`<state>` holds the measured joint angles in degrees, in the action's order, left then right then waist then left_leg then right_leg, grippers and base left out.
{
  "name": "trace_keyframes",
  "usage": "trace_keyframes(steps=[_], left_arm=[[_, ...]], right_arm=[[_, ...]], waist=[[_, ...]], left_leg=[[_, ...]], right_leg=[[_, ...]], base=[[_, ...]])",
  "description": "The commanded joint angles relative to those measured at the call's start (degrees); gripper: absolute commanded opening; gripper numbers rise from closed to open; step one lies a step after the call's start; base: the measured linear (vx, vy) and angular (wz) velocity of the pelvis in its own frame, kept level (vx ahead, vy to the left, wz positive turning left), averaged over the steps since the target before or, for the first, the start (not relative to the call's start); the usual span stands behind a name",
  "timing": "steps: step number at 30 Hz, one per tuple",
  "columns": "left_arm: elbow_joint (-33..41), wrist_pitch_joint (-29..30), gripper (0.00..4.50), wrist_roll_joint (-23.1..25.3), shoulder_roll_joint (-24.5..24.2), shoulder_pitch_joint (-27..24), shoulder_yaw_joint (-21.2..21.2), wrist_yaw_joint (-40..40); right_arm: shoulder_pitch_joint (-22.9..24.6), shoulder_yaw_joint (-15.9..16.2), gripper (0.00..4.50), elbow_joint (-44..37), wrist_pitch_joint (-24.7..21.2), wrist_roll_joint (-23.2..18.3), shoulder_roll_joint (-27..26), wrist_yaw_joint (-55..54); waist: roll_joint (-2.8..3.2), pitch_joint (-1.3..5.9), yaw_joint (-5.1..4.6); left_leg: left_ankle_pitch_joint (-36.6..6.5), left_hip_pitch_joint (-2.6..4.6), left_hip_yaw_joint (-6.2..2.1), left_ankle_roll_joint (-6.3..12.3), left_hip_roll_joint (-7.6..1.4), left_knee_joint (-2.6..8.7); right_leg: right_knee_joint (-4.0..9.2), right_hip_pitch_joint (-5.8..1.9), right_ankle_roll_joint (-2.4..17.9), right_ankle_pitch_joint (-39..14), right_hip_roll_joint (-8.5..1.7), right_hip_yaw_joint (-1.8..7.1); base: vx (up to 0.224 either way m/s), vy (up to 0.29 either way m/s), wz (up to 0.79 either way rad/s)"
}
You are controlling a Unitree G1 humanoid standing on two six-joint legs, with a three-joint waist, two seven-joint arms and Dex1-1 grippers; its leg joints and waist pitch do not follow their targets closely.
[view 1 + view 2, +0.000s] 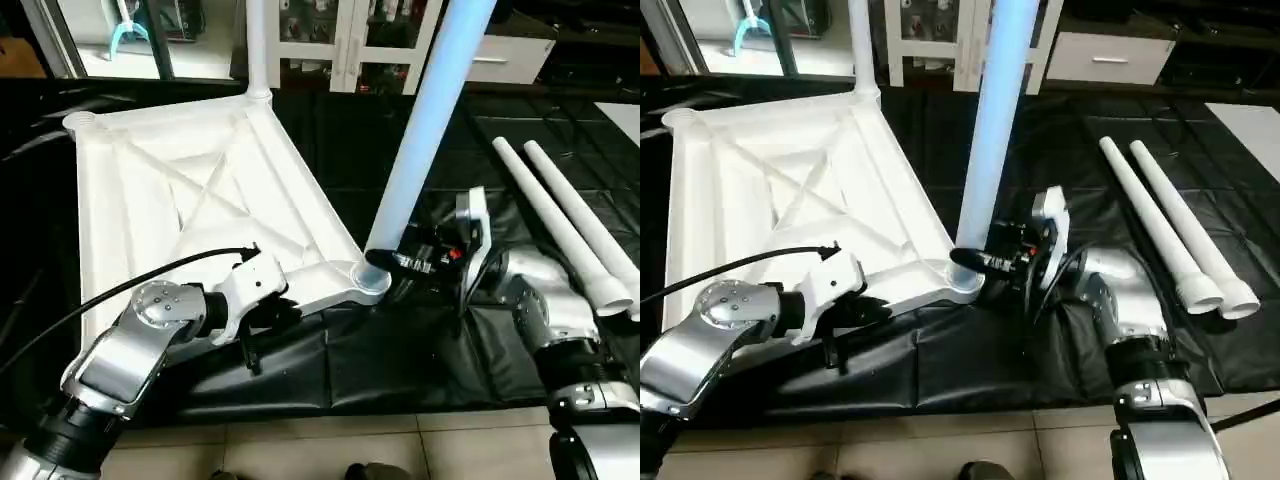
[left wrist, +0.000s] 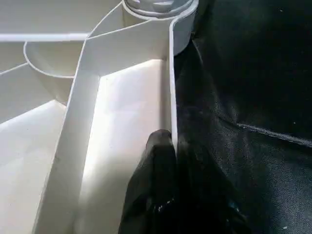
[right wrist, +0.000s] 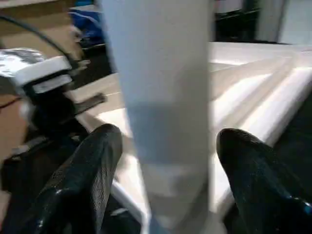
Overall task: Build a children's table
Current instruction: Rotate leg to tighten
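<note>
Table top (image 1: 200, 190): white plastic, its upturned underside crossed by diagonal ribs forming an X; round white sockets at the corners.
Upright leg (image 1: 425, 130): white with a pale blue tint, rising toward 12 o'clock from the near corner socket (image 1: 370, 278).
Far leg (image 1: 257, 45): plain white, at the 12 o'clock corner.
Loose legs (image 1: 565, 220): two plain white tubes at 3 o'clock.
Mat (image 1: 400, 350): glossy black, wrinkled.
Floor (image 1: 330, 450): beige tiles with darker grout lines, at 6 o'clock.
Left gripper (image 2: 165, 185): shiny black fingers, white housing, black cable.
Right gripper (image 3: 165, 175): shiny black fingers (image 3: 92, 170).
Forearms (image 1: 130, 350): silver with black joints.
Cabinet (image 1: 340, 40): white frames, at 12 o'clock.
</note>
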<state>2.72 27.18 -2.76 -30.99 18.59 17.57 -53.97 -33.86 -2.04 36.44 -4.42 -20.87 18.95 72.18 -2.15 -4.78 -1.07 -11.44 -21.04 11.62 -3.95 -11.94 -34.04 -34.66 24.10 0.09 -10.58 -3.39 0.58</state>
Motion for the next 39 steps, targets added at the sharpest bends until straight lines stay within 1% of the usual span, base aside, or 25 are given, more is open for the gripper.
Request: trace_keyframes(steps=[1,5,6,8,9,10,12,15,16,17,19,20,21,22,23,24,25,27,28,31,35,36,37,38,39], left_arm=[[-2.35,0.85,0.0,1.18,-0.37,-1.15,2.52,-0.13],[-4.74,0.9,0.0,1.86,0.53,0.03,1.63,1.94],[-4.87,0.78,0.0,1.87,0.52,0.13,1.65,1.81],[-4.91,0.69,0.0,1.9,0.48,0.16,1.7,1.72],[-5.66,1.09,0.0,2.35,0.65,0.63,1.68,2.36],[-6.29,2.24,0.0,2.62,0.92,1.03,1.52,3.08],[-8.1,3.25,0.0,3.54,1.58,2.0,1.11,5.17],[-15.67,6.17,0.0,6.53,4.05,6.44,-0.96,13.41],[-18.03,6.37,0.0,7.48,4.53,8.03,-1.36,15.66],[-19.08,6.41,0.0,7.4,4.96,9.17,-1.88,16.49],[-20.0,6.17,0.0,7.04,5.47,10.48,-2.41,16.96],[-20.39,5.54,0.0,7.08,5.56,10.94,-2.43,17.08],[-21.14,4.35,0.0,7.29,5.6,11.64,-2.28,17.21],[-21.5,3.77,0.0,7.43,5.58,11.93,-2.17,17.24],[-22.59,2.3,0.0,8.03,5.24,12.61,-1.52,16.93],[-23.19,1.95,0.0,8.37,4.96,12.88,-1.06,16.56],[-23.78,1.38,0.0,8.91,4.32,12.96,-0.54,16.23],[-25.5,0.05,0.0,9.11,3.5,13.39,-0.27,15.99],[-26.71,-0.92,0.0,9.06,2.85,13.65,-0.27,15.68],[-27.51,-4.27,0.0,7.84,1.38,13.57,-0.18,12.82],[-27.21,-6.98,0.0,6.4,-0.7,12.61,-1.11,8.85],[-27.2,-7.49,0.0,6.39,-0.94,12.5,-1.17,8.47],[-27.1,-11.48,0.0,6.08,-1.87,11.84,-1.33,6.33],[-27.0,-13.22,0.0,5.75,-2.21,11.53,-1.4,5.35],[-26.24,-14.57,0.0,4.96,-2.87,10.74,-1.48,3.5]], right_arm=[[-0.38,-1.16,3.37,0.01,0.41,0.26,0.6,-0.67],[2.5,-0.68,3.37,-4.96,-2.11,-1.39,1.38,0.79],[2.93,-0.67,3.37,-5.4,-1.97,-1.38,1.44,0.55],[3.06,-0.71,3.37,-5.48,-1.91,-1.36,1.45,0.46],[3.73,-0.9,3.37,-6.19,-1.97,-1.52,1.72,0.46],[4.1,-0.89,3.37,-6.71,-2.19,-1.71,1.92,0.57],[4.8,-0.93,3.37,-7.86,-2.84,-2.14,2.2,0.75],[7.85,-0.94,3.37,-12.31,-5.34,-2.96,3.1,0.71],[8.89,-1.05,3.37,-13.48,-5.95,-3.16,3.3,0.19],[9.66,-1.3,3.37,-13.95,-5.66,-3.03,3.3,-0.93],[10.13,-1.66,3.37,-14.04,-5.16,-2.76,3.17,-2.18],[10.26,-1.85,3.37,-13.98,-4.87,-2.53,3.07,-2.95],[10.6,-2.07,3.37,-14.03,-4.43,-2.25,2.93,-4.04],[10.79,-2.12,3.37,-14.11,-4.25,-2.17,2.87,-4.45],[11.42,-2.25,3.37,-14.51,-3.93,-2.03,2.73,-5.43],[11.82,-2.34,3.37,-15.05,-4.18,-2.04,2.67,-5.79],[12.3,-2.39,3.37,-15.68,-4.4,-2.04,2.6,-5.94],[13.06,-2.48,3.37,-16.83,-4.83,-2.08,2.48,-6.3],[13.54,-2.55,3.37,-17.6,-5.17,-2.19,2.34,-6.55],[14.18,-2.46,3.37,-18.75,-5.51,-2.46,2.06,-7.14],[13.67,-2.78,3.37,-18.16,-3.86,-2.25,1.08,-9.25],[13.49,-2.88,3.37,-17.93,-3.51,-2.16,0.93,-9.64],[12.77,-3.4,3.37,-17.0,-2.08,-1.73,0.26,-11.46],[12.48,-3.64,3.37,-16.64,-1.54,-1.57,-0.03,-12.17],[12.38,-3.93,3.37,-17.04,-2.0,-2.11,-0.67,-12.87]], waist=[[0.32,3.37,-0.02],[0.41,3.25,0.16],[0.62,3.14,0.33],[0.46,3.18,0.18],[0.74,3.07,0.16],[0.62,3.08,0.19],[0.65,3.06,0.29],[0.57,2.97,1.1],[0.98,2.85,1.77],[0.95,2.81,1.79],[0.58,2.8,1.83],[0.75,2.77,1.76],[0.66,2.66,1.25],[0.93,2.82,0.8],[0.38,3.06,-0.34],[0.43,3.06,-0.71],[1.38,3.08,-1.19],[1.18,3.18,-1.83],[1.23,2.94,-1.8],[1.04,2.88,-1.59],[1.35,2.98,-1.35],[1.17,3.0,-1.36],[1.21,3.16,-1.1],[1.26,3.19,-1.3],[1.38,3.3,-1.24]], left_leg=[[-6.88,1.03,-0.05,4.93,-1.1,3.59],[-7.87,1.06,-0.07,4.94,-1.12,3.65],[-8.72,1.12,-0.13,4.59,-1.15,3.76],[-9.73,1.03,-0.25,3.83,-1.16,3.83],[-10.74,1.08,-0.28,3.39,-1.12,3.83],[-11.44,1.19,-0.22,3.0,-1.11,3.81],[-11.2,1.19,-0.19,2.77,-1.09,3.85],[-11.71,1.83,0.11,2.82,-1.09,3.78],[-12.44,2.29,0.31,2.58,-1.1,3.79],[-13.16,1.71,0.06,2.07,-1.04,3.96],[-14.36,1.15,-0.28,1.3,-0.92,4.19],[-14.61,0.92,-0.43,1.08,-0.88,4.27],[-16.0,0.58,-0.66,0.84,-0.75,4.41],[-15.9,0.15,-1.06,0.46,-0.64,4.5],[-14.1,-1.39,-1.73,-0.15,-0.39,4.72],[-13.15,-1.69,-2.05,-0.05,-0.21,4.81],[-14.69,-1.12,-2.22,0.17,-0.19,4.69],[-15.32,-1.02,-2.34,0.8,-0.24,4.63],[-15.78,-0.5,-2.11,1.83,-0.14,4.5],[-15.35,0.1,-1.78,2.39,-0.34,4.39],[-11.87,0.07,-1.65,2.44,-0.65,4.54],[-11.69,0.12,-1.58,2.46,-0.72,4.52],[-10.1,0.32,-1.53,2.77,-0.76,4.35],[-9.47,0.04,-1.53,2.82,-0.69,4.38],[-8.64,0.23,-1.5,2.9,-0.81,4.39]], right_leg=[[3.15,-2.5,16.79,-4.19,-2.37,0.89],[3.29,-2.43,16.3,-4.81,-2.28,0.9],[3.46,-2.32,15.96,-6.12,-2.35,0.92],[3.55,-2.32,15.64,-8.01,-2.36,0.84],[3.69,-2.14,15.42,-9.32,-2.36,0.88],[3.83,-2.06,15.08,-10.3,-2.34,0.92],[3.84,-2.05,14.8,-10.03,-2.24,0.98],[4.17,-1.56,14.41,-10.82,-2.06,1.1],[4.46,-1.14,14.16,-11.99,-2.08,1.21],[4.44,-1.59,13.72,-13.4,-2.17,1.14],[4.6,-1.95,11.91,-16.57,-2.32,1.06],[4.56,-2.04,11.4,-17.12,-2.35,1.02],[4.81,-1.98,10.22,-19.14,-2.32,0.89],[4.66,-2.38,9.76,-19.42,-2.47,0.79],[4.11,-3.59,9.04,-18.11,-2.6,0.33],[4.38,-3.62,8.06,-18.06,-2.62,0.05],[4.57,-3.22,8.73,-18.64,-2.76,-0.04],[4.92,-3.22,9.79,-17.93,-2.82,-0.32],[5.56,-2.68,10.34,-18.13,-2.68,-0.41],[5.65,-2.33,11.67,-18.78,-2.67,-0.21],[4.99,-2.44,13.59,-13.67,-2.61,-0.22],[4.9,-2.44,13.92,-12.82,-2.56,-0.25],[4.55,-2.45,15.0,-9.85,-2.72,-0.18],[4.3,-2.7,15.2,-8.65,-2.65,-0.17],[4.1,-2.7,15.62,-6.8,-2.61,-0.22]], base=[[0.0,0.0,0.0],[0.0,0.0,0.0],[0.0,0.0,0.0],[0.0,0.0,0.0],[0.0,0.0,0.0],[0.0,0.0,0.0],[0.0,0.0,0.0],[0.0,0.0,0.0],[0.0,0.0,0.0],[0.0,0.0,0.0],[0.0,0.0,0.0],[0.0,0.0,0.0],[0.0,0.0,0.0],[-0.041,0.011,-0.27],[-0.041,0.011,-0.27],[-0.024,0.015,-0.35],[0.008,-0.003,-0.23],[0.004,-0.001,-0.11],[0.0,0.0,0.0],[0.0,0.0,0.0],[0.0,0.0,0.0],[0.0,0.0,0.0],[0.0,0.0,0.0],[0.0,0.0,0.0],[0.0,0.0,0.0]])
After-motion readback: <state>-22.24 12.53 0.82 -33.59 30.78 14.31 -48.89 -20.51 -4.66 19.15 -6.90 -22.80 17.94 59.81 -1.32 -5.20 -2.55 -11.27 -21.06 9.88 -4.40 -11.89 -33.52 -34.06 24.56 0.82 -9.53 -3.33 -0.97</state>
